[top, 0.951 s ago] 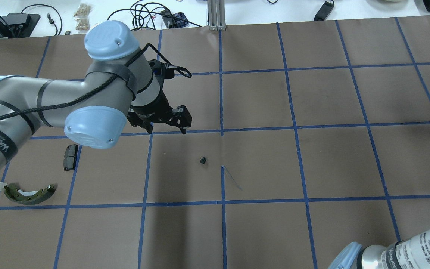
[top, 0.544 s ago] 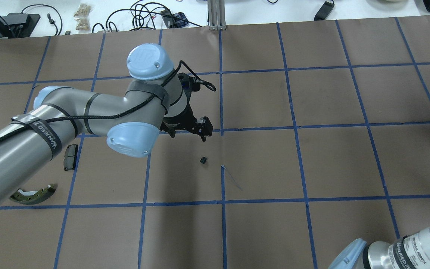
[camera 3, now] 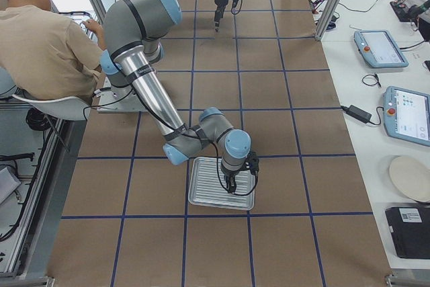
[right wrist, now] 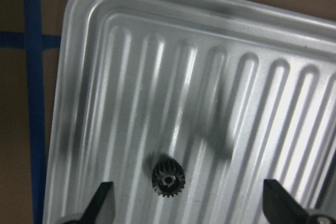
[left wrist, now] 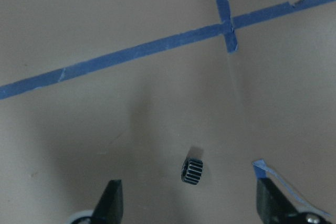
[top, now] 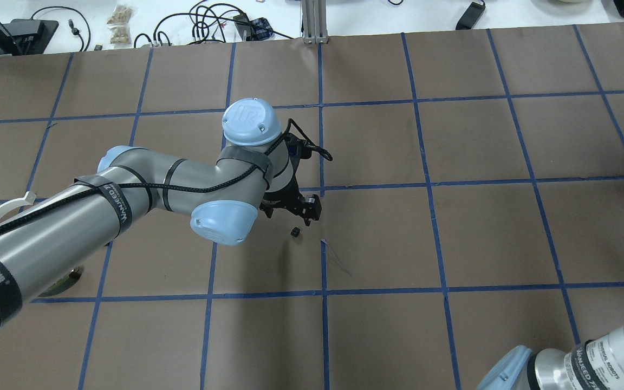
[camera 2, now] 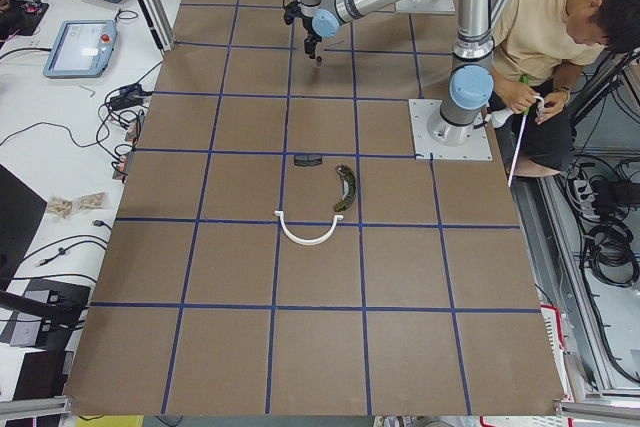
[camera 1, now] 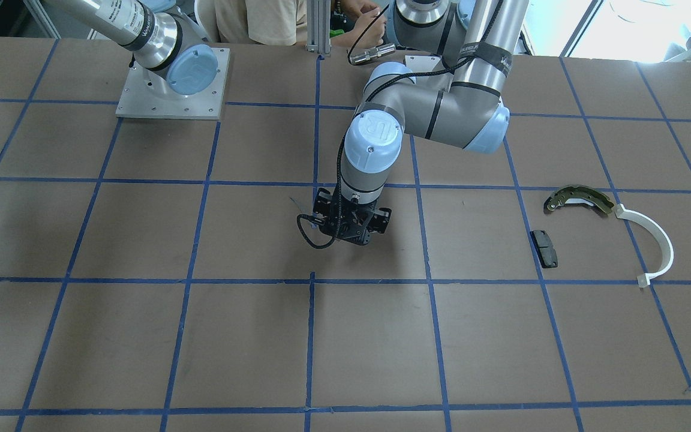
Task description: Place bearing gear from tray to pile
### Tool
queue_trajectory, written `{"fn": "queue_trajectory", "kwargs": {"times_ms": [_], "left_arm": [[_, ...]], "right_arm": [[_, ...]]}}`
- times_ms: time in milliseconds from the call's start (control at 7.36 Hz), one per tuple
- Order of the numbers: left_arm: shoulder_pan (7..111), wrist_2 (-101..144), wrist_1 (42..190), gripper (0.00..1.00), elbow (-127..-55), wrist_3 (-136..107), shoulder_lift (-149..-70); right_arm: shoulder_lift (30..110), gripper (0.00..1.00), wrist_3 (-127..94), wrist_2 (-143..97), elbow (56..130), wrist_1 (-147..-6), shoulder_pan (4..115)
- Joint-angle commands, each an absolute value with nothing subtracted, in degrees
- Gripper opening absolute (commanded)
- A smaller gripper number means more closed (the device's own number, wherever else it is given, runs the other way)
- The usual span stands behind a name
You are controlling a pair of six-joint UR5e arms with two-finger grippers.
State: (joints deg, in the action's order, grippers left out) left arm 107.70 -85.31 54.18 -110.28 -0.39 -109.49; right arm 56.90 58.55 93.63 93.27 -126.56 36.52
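A gear [left wrist: 192, 171] lies on its side on the desk [left wrist: 105, 129], between the tips of the left fingers [left wrist: 112, 201], which are spread wide and touch nothing. A second gear [right wrist: 168, 180] sits flat in the tray [right wrist: 79, 40] between the right fingers [right wrist: 103, 201], which are also wide apart and empty.

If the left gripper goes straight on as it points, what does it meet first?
The left gripper would likely meet the small black toothed gear, which sits between its open fingers; these would land on the brown paper-covered table. Height unclear.
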Motion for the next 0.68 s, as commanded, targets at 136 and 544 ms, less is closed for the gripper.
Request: {"fn": "queue_trajectory", "kwargs": {"times_ms": [136, 544], "left_arm": [[108.36, -85.25, 50.46, 0.83, -110.65, -0.09, -112.31], [108.81, -85.25, 50.27, 0.4, -111.26, 0.26, -113.03]], "right_arm": [[56.34, 0.77, 58.45, 93.43, 93.69, -127.09, 36.56], [56.25, 0.34, 58.97, 93.43, 93.34, -127.0, 36.56]]}}
